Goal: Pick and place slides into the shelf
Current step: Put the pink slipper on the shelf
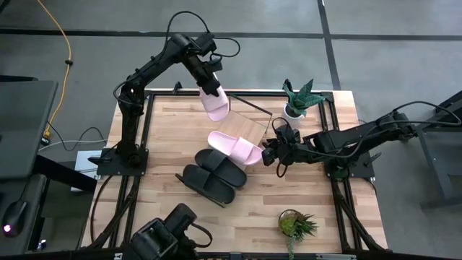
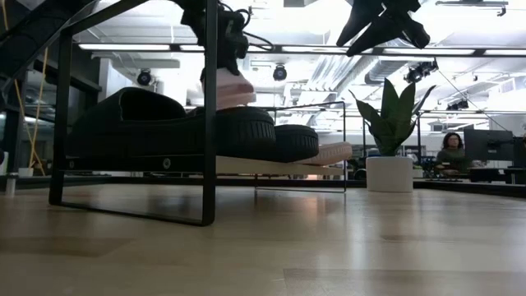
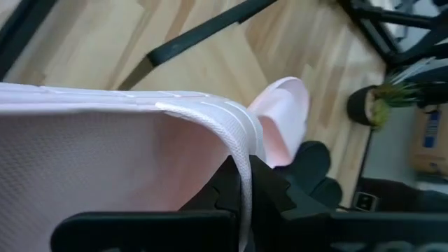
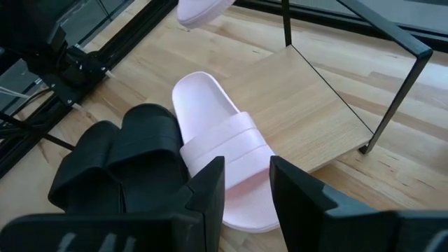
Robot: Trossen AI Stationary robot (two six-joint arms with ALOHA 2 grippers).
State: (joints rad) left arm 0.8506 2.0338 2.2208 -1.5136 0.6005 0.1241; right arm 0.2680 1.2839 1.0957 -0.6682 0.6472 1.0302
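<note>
My left gripper [image 1: 211, 85] is shut on a pale pink slide [image 1: 215, 103], held in the air over the far left corner of the shelf [image 1: 249, 124], a light board on a thin black wire frame. The second pink slide [image 4: 224, 143] lies at the board's near edge, beside two black slides [image 1: 213, 175] resting side by side on the shelf. My right gripper [image 4: 248, 185] is part open, high above the table, with its fingers well above that lying slide's right end. They do not touch it. My left gripper holds the pink slide by its upper end, near a ribbed edge [image 3: 241, 157], with a dark finger [image 3: 280, 199] against one face. It comes from above. The slide is lifted clear and hangs below the fingers [image 2: 226, 89], its free end pointing down toward the shelf.
A white-potted plant [image 1: 297, 101] stands at the table's far right by the shelf, and a second plant [image 1: 294, 224] near the front edge. Black frame rails run along the table's sides. Bare wood lies to the near right of the slides. A person sits far behind [image 2: 450, 152].
</note>
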